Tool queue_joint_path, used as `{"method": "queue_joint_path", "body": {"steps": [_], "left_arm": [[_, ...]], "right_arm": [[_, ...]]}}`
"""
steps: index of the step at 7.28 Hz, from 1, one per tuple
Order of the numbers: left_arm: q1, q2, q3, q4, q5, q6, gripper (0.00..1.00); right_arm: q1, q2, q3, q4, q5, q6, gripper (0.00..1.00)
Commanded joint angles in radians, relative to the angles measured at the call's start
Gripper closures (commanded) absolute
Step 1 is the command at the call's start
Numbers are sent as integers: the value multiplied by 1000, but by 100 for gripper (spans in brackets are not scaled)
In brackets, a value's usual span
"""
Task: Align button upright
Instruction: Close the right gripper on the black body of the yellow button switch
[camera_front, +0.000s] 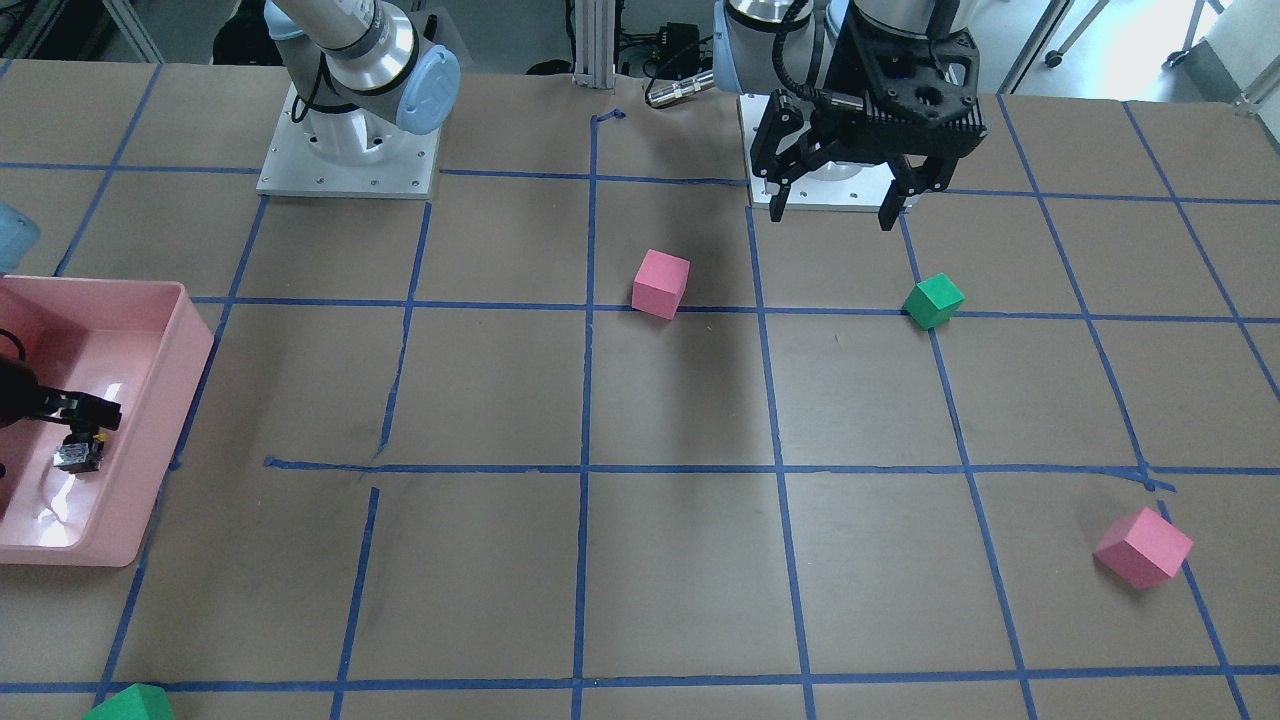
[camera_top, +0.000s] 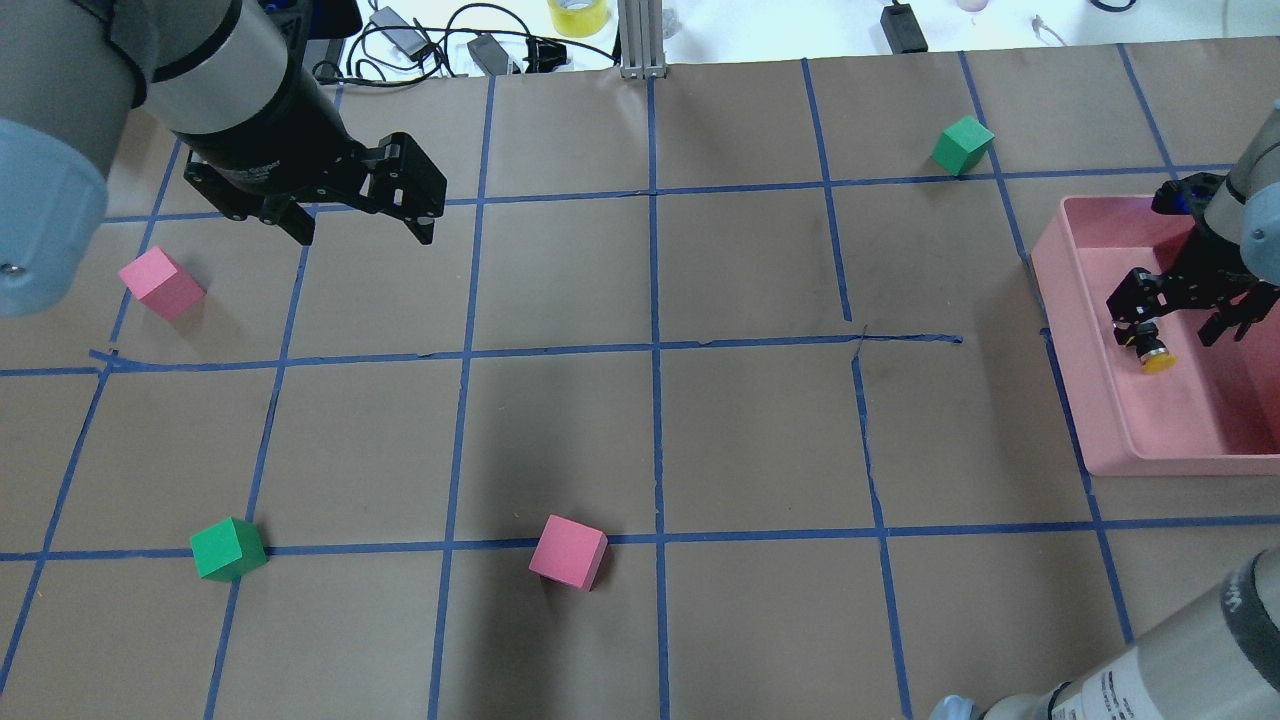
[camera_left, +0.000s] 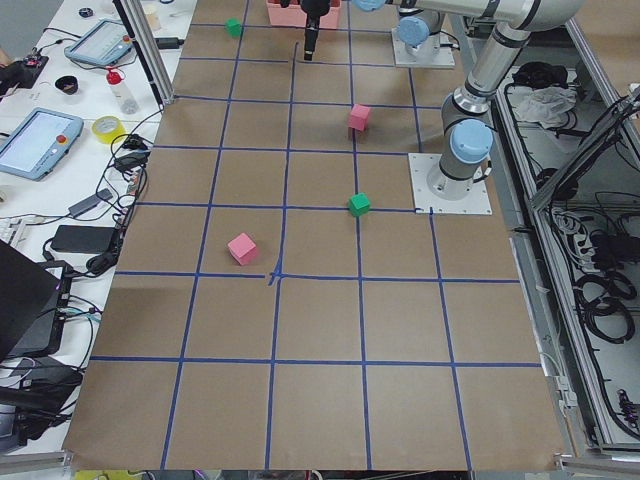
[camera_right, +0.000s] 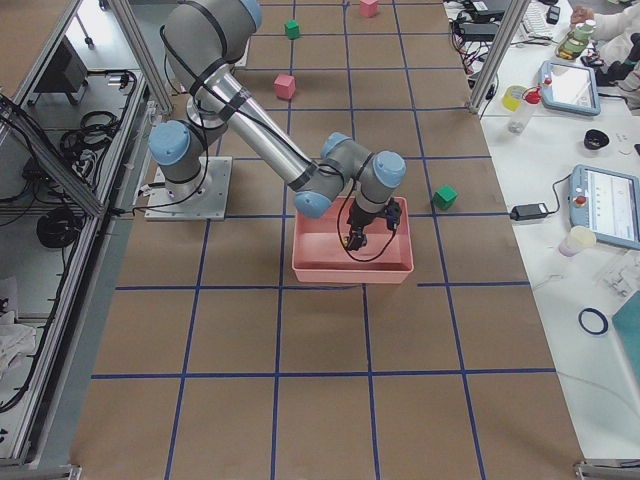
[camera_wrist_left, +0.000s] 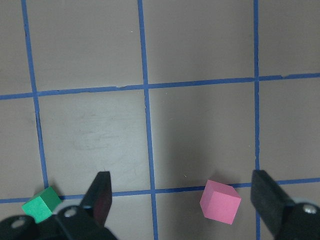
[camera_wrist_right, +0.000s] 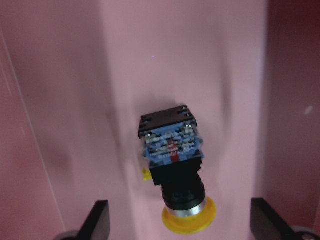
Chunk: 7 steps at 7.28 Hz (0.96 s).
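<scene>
We log brown paper-covered table (camera_top: 740, 430), blue tape grid. On it, pink rectangular plastic tray (camera_top: 1075, 330). We see left gripper (camera_top: 365, 238) well apart from tray, above bare table, fingers spread wide, holding nothing. We find right gripper (camera_top: 1180, 335) inside tray, fingers apart, gripping nothing. Between them, on tray floor: small yellow-capped black push button (camera_wrist_right: 172, 165), lying on side, touching neither finger.
</scene>
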Motion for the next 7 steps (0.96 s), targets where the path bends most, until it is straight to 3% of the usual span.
{"method": "queue_joint_path", "body": {"steps": [1,3,4,5,6,7], "left_arm": [[0,0,0,0,0,0,0],[0,0,0,0,0,0,0],[0,0,0,0,0,0,0],[0,0,0,0,0,0,0],[0,0,0,0,0,0,0],[0,0,0,0,0,0,0]], "right_arm": [[0,10,8,-1,0,-3,0],[0,18,13,-4,-2,-1,2],[0,18,13,-14,-2,-7,27],[-1,18,14,-14,-5,-7,64],[-1,18,14,-13,-6,-9,91],[-1,16,14,-7,-8,-9,100]]}}
